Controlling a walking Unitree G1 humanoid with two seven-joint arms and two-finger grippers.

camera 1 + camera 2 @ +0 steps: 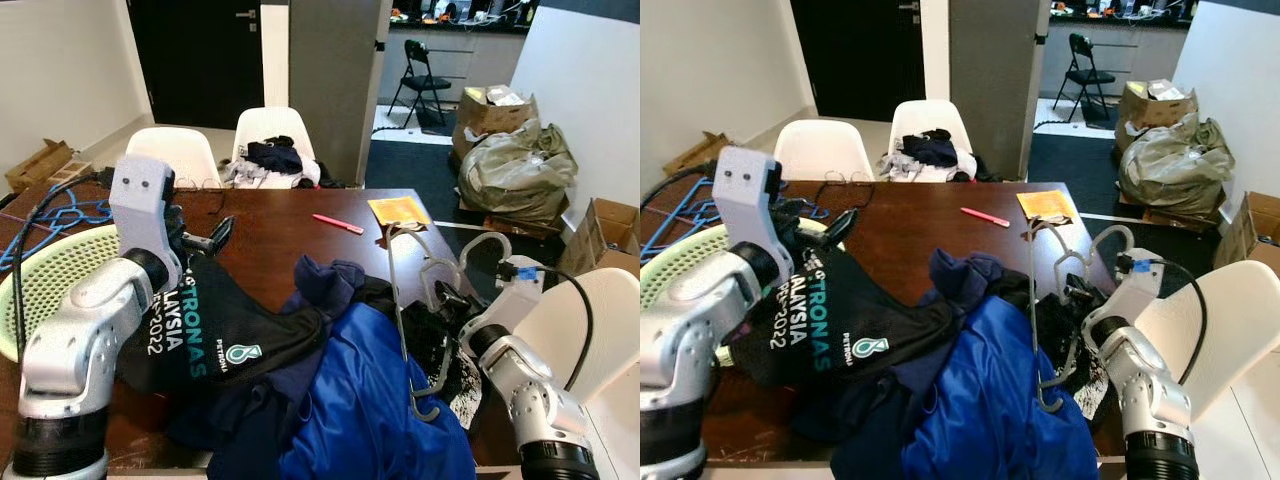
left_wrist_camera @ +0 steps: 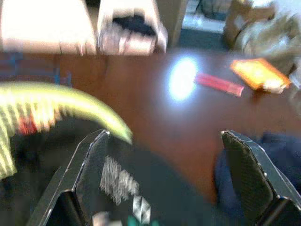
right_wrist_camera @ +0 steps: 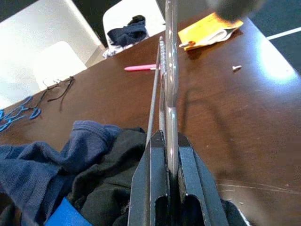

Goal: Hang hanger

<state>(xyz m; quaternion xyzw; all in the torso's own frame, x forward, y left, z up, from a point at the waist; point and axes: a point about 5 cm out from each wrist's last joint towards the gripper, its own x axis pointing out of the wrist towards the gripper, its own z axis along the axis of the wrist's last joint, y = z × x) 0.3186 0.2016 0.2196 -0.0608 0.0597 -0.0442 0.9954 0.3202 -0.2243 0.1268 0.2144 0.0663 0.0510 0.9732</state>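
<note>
Black shirt (image 1: 215,330) reading "PETRONAS", "2022", right hand (image 3: 168,155) clamping hanger (image 1: 400,300)

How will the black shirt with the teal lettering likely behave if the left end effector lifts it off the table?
The black shirt lies crumpled and draped over other clothes, so it will probably hang limp and sag from any single grip. Its edge runs over the navy garment, so it may drag that along. The left end effector is open just above it; thin fabric could bunch between the fingers.
</note>
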